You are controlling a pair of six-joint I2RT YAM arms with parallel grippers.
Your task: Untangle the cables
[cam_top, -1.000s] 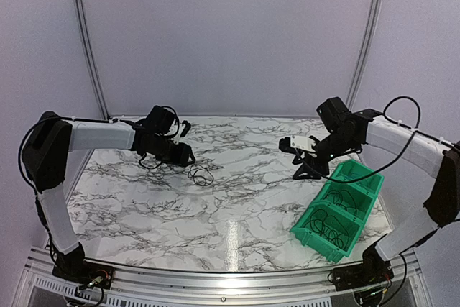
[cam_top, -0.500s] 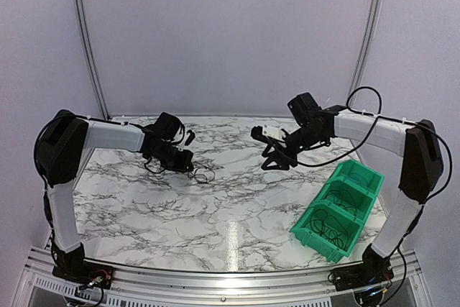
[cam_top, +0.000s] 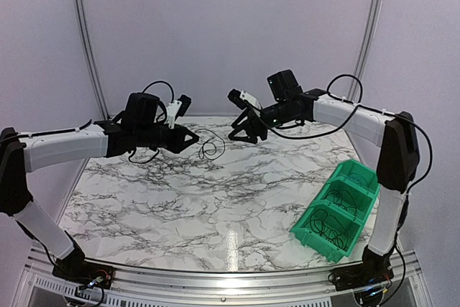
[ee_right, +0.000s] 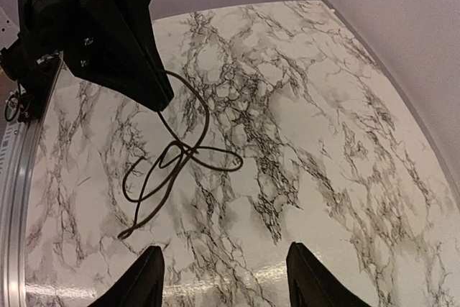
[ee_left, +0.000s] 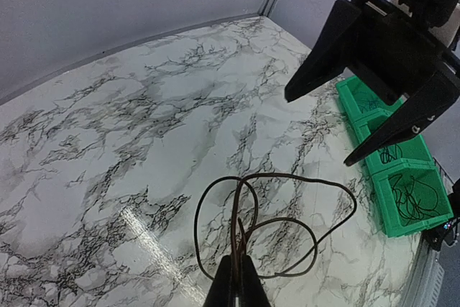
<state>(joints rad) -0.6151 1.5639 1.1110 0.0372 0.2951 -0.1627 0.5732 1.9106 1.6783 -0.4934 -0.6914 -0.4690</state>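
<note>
Cables [cam_top: 210, 143] hang as a small loopy tangle from your left gripper [cam_top: 195, 138], lifted over the far-left part of the desk [cam_top: 180, 199], not far from the far edge. Your left wrist view shows the jaws pressed together on the strands [ee_left: 239, 239] right at their tips, with several dark loops spreading out beyond the pinch. Whether the lowest loop touches the desk you cannot tell.

Your right gripper [cam_top: 241, 134] hovers just to the right of the tangle, pointing toward the left gripper, its jaws spread wide and holding nothing. It is near the cables but apart from them. In the right wrist view the tangle [ee_right: 180, 150] dangles below the left gripper's tips, crossing itself in the middle, with one narrow loop trailing down toward the camera's left.

At the near-right corner of the desk sits a green bin [cam_top: 316, 239], angled to the edges, with thin black wires [cam_top: 328, 225] coiled in its compartments.
</note>
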